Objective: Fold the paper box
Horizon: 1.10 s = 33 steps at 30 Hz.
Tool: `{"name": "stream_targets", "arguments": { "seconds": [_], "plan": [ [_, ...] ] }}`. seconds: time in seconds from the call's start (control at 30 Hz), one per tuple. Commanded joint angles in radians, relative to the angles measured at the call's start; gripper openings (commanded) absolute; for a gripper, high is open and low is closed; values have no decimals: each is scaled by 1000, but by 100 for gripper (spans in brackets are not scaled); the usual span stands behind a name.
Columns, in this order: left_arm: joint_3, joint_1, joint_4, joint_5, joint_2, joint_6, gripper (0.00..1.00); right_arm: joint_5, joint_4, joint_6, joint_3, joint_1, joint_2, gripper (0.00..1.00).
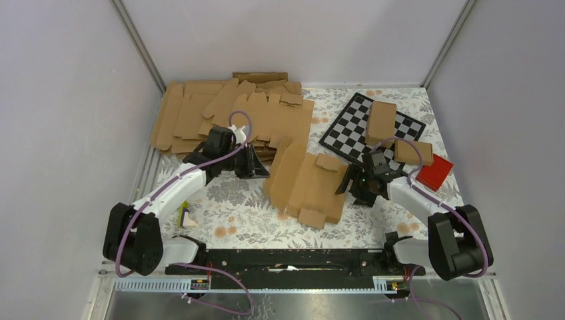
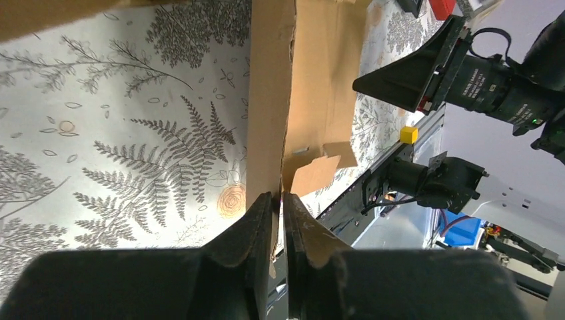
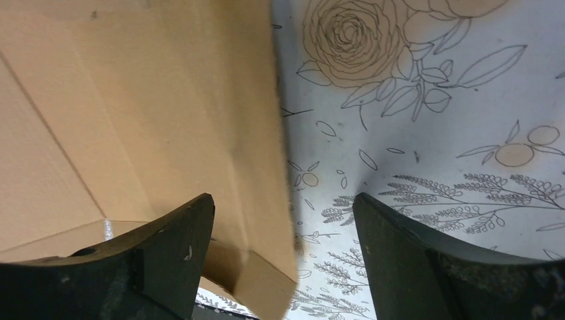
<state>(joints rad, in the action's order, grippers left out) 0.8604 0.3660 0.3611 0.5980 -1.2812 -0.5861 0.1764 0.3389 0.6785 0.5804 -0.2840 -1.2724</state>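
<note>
Left hand [image 2: 280,200] first, right up against its wrist lens: the two fingers [image 2: 256,227] are pressed almost together, clamped on the thin edge of a raised side panel of the paper box [image 1: 310,183]. That box sits mid-table between my two arms. I call this early going. One long panel stands up on the left side, the rest lies close to flat, and the end flaps splay outward with nothing tucked or closed. My right hand [image 3: 283,207] hangs at the box's opposite edge, fingers wide apart, one over cardboard and one over the flowered table [image 1: 246,213], gripping nothing.

Left to do, by my reckoning: lift the far wall, bring the panels round, tuck the flaps home.

Further out, a heap of flat blanks [image 1: 220,113] lies behind the box. On the right, a checkerboard [image 1: 346,127] carries two folded cartons [image 1: 381,121], with a red block [image 1: 434,172] just beside it.
</note>
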Motion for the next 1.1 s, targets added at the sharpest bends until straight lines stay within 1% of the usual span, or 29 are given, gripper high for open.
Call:
{"name": "stream_targets", "arguments": {
  "seconds": [0.0, 0.13, 0.17, 0.23, 0.27, 0.3, 0.37, 0.47, 0.5, 0.53, 0.57, 0.6, 0.63, 0.7, 0.73, 0.77, 0.8, 0.9, 1.0, 1.07],
  "plan": [
    [-21, 25, -120, 26, -15, -41, 18, -6, -48, -14, 17, -14, -29, 83],
    [-10, 30, -116, 32, -42, -21, 54, -3, -71, -24, 14, -19, -42, 74],
    [-8, 30, -117, 30, -52, -17, 60, -4, -75, -26, 13, -20, -43, 73],
    [-1, 32, -116, 21, -75, -12, 64, -7, -77, -37, 18, -20, -48, 68],
    [2, 35, -118, 16, -88, -13, 64, -8, -77, -41, 20, -20, -51, 67],
    [6, 40, -124, 12, -99, -17, 64, -7, -76, -49, 24, -20, -53, 63],
    [12, 60, -136, 8, -127, -21, 64, -7, -77, -58, 31, -20, -53, 61],
    [33, 87, -137, -7, -157, -20, 64, -12, -76, -73, 40, -20, -50, 54],
    [37, 94, -136, -14, -163, -17, 63, -11, -78, -83, 44, -21, -49, 48],
    [43, 99, -136, -21, -169, -16, 61, -6, -79, -93, 50, -21, -48, 42],
    [48, 105, -137, -27, -176, -14, 57, -4, -81, -101, 56, -24, -48, 37],
    [56, 111, -136, -33, -183, -9, 51, -5, -81, -106, 61, -26, -46, 35],
    [65, 119, -136, -41, -193, -1, 43, -9, -79, -113, 64, -30, -45, 35],
    [92, 142, -129, -56, -218, 12, 33, -23, -69, -125, 77, -40, -42, 35],
    [104, 151, -125, -69, -226, 14, 24, -27, -66, -130, 84, -43, -43, 35],
    [112, 160, -124, -82, -230, 14, 17, -28, -61, -135, 92, -47, -43, 36],
    [120, 167, -124, -95, -228, 18, 13, -28, -56, -140, 99, -49, -44, 37],
    [139, 177, -124, -113, -209, 34, 4, -17, -50, -156, 116, -49, -41, 43],
    [156, 179, -110, -116, -197, 51, 0, -2, -51, -167, 123, -49, -45, 51],
    [158, 179, -101, -122, -188, 57, 0, 13, -59, -173, 122, -49, -57, 57]
  ]
}}
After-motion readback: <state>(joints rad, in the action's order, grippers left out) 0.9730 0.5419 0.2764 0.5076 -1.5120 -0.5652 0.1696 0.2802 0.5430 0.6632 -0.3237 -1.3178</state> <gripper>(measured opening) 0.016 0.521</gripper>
